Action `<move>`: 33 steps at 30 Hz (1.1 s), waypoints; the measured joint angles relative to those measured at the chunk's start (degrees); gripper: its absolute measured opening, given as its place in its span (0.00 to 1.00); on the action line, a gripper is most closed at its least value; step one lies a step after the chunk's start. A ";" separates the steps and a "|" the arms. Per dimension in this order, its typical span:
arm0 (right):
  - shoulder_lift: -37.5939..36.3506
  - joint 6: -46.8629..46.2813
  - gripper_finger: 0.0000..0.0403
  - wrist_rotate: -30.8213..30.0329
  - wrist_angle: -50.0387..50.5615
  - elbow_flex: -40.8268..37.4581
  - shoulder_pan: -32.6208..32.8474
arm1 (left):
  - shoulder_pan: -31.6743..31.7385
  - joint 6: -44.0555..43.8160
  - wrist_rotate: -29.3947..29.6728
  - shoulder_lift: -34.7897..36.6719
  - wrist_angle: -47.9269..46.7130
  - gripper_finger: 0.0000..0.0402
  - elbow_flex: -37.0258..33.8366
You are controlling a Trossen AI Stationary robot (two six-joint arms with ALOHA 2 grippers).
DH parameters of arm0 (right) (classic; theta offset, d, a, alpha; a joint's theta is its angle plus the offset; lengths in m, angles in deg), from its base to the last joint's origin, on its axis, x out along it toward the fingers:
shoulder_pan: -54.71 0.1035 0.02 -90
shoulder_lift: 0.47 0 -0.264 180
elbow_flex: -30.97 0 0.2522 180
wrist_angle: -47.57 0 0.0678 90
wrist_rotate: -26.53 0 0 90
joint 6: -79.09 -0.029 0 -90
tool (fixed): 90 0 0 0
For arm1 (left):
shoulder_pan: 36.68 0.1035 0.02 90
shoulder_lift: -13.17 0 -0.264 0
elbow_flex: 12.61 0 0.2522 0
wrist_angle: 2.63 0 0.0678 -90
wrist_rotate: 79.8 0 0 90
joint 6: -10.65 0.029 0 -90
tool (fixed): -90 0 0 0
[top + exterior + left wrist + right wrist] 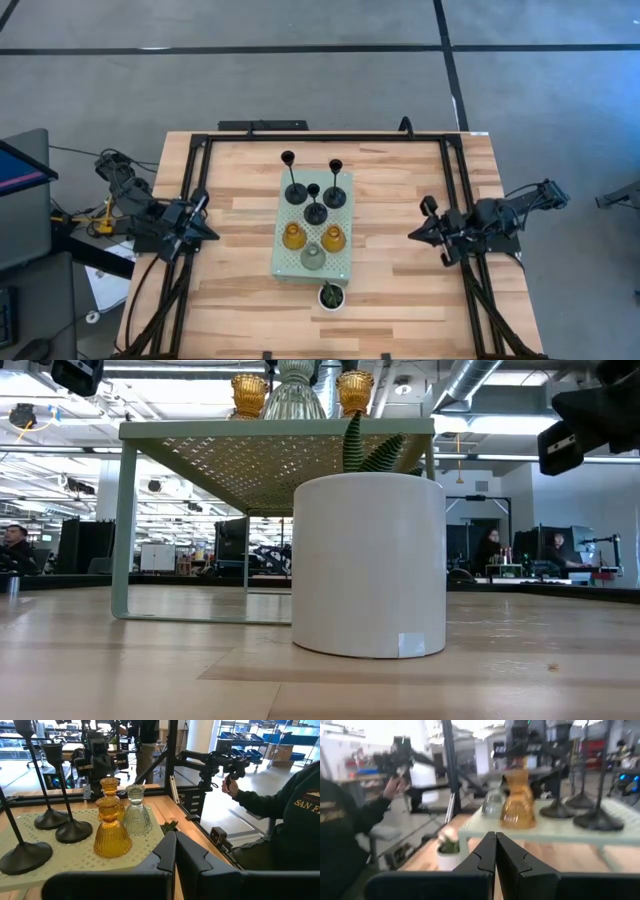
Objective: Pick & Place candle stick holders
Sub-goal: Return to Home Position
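Observation:
A pale green perforated board (342, 262) stands on legs at the table's middle. Three black candle stick holders (314, 210) stand with their round bases on its far half. Two amber glass holders (292, 236) (333, 238) and a clear-grey one (313, 258) stand on its near half; they also show in the left wrist view as amber (111, 827) and clear (136, 812). My left gripper (205, 232) hovers shut left of the board. My right gripper (415, 232) hovers shut right of it. Neither touches anything.
A small green plant in a white pot (331, 296) (368, 565) stands on the table just before the board's near edge. Black frame rails (330, 137) run along the table's far, left and right sides. A person (290, 815) stands beyond the table's edge.

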 joint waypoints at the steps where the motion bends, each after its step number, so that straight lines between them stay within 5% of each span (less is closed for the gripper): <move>1: 0.00 -0.22 0.00 0.40 0.86 0.00 0.00 | 0.00 0.00 0.02 0.00 0.01 0.02 0.00; 10: 0.20 0.03 0.00 11.16 4.16 0.20 0.54 | 0.00 0.00 0.00 0.00 0.02 0.02 0.00; 26: 0.26 0.82 0.00 8.88 5.83 0.68 2.74 | 0.02 0.86 -0.20 0.00 0.56 0.02 0.00; 33: 0.26 1.11 0.00 8.86 5.85 0.70 2.54 | 0.00 2.28 -5.76 0.00 1.63 0.02 0.00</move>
